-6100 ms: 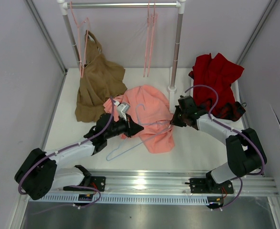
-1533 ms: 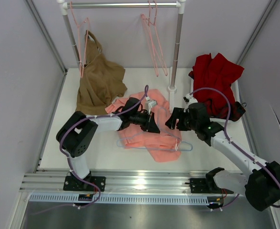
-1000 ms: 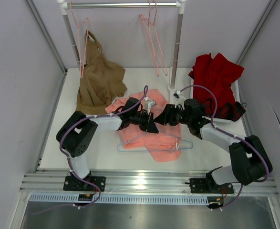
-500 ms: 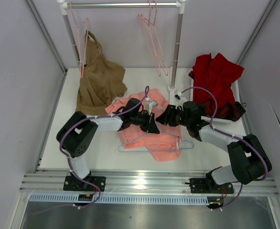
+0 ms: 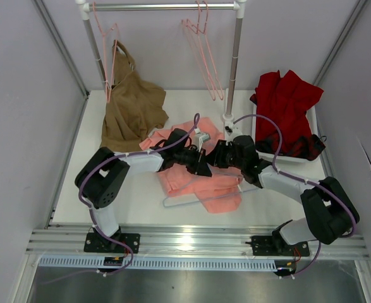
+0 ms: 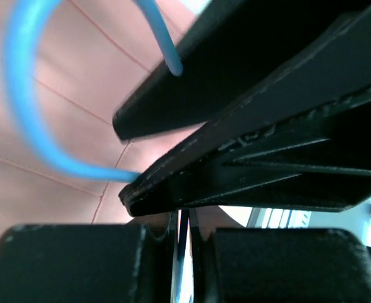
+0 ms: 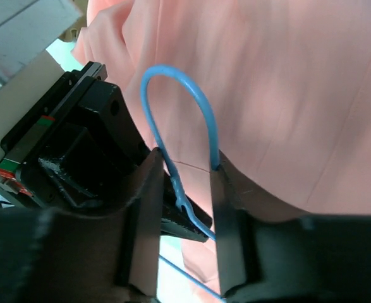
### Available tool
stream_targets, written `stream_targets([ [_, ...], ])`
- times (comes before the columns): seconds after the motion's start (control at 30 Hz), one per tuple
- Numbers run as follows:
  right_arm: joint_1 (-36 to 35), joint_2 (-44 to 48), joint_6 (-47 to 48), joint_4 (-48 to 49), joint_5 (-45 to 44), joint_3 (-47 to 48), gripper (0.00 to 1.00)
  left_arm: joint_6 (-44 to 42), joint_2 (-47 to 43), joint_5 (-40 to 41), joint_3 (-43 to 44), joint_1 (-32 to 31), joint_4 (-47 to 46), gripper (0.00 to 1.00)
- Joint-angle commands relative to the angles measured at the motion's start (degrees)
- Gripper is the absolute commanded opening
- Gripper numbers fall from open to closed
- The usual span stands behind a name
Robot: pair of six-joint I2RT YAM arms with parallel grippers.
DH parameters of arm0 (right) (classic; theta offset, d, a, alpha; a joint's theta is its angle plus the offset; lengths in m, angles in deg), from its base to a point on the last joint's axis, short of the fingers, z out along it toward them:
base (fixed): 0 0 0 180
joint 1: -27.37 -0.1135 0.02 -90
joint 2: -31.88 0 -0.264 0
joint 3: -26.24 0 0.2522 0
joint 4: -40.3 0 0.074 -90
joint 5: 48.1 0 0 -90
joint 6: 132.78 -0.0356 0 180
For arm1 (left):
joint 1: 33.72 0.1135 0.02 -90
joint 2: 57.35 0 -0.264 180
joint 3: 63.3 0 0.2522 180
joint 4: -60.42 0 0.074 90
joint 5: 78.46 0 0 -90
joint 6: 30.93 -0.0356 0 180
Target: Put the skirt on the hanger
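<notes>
The salmon-pink skirt lies crumpled on the white table mid-scene. It also shows in the right wrist view and the left wrist view. The light blue hanger lies partly under it, with its hook up over the fabric; the hook also shows in the left wrist view. My left gripper is shut on the hanger's neck. My right gripper meets it tip to tip, jaws apart, with the hook between its fingers.
A tan-brown garment hangs from a pink hanger on the rack at back left. More pink hangers hang by the rack post. A dark red garment fills a white bin at the right.
My right gripper has moved left to meet the left gripper and now straddles the hook. The hanger and the skirt's lower edge have shifted slightly. The left arm has moved right and down.
</notes>
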Motion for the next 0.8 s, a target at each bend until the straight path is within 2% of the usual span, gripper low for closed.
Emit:
stream_targets([
  [0.0,-0.84,0.04,0.96,0.72,-3.65,1.94,0.28,-2.78,-1.71,-0.78,3.32,-1.36,-0.14,0.06],
  [0.03,-0.84,0.56,1.14,0.64,-3.92,1.76,0.21,-2.96,-1.79,-0.61,3.41,-1.53,0.21,0.06],
  [0.13,-0.93,1.53,1.58,0.37,-5.67,1.06,0.06,-3.66,-2.23,0.89,3.76,-1.53,1.62,0.08],
  [0.2,-0.84,2.76,1.93,0.2,-6.47,0.71,0.01,-4.1,-3.02,1.76,3.41,-1.62,2.06,0.11],
  [0.3,-0.84,3.82,2.1,0.02,-7.26,0.18,0.0,-4.36,-4.43,3.17,2.36,-1.53,2.32,0.17],
  [0.37,-0.84,4.43,2.19,-0.15,-7.79,-0.17,0.0,-4.36,-5.39,5.36,1.57,-1.53,3.02,0.31],
  [0.43,-0.93,5.13,2.28,-0.24,-8.49,-0.52,0.0,-4.63,-7.41,8.34,1.04,-1.62,4.42,0.4],
  [0.53,-0.93,6.28,2.72,-0.68,-8.93,-0.79,0.0,-6.03,-10.4,13.17,0.77,-1.62,7.14,0.45],
  [0.77,-0.84,6.63,3.33,-1.3,-9.55,-0.53,0.0,-8.67,-14.88,17.41,-1.07,-1.53,15.76,0.44],
])
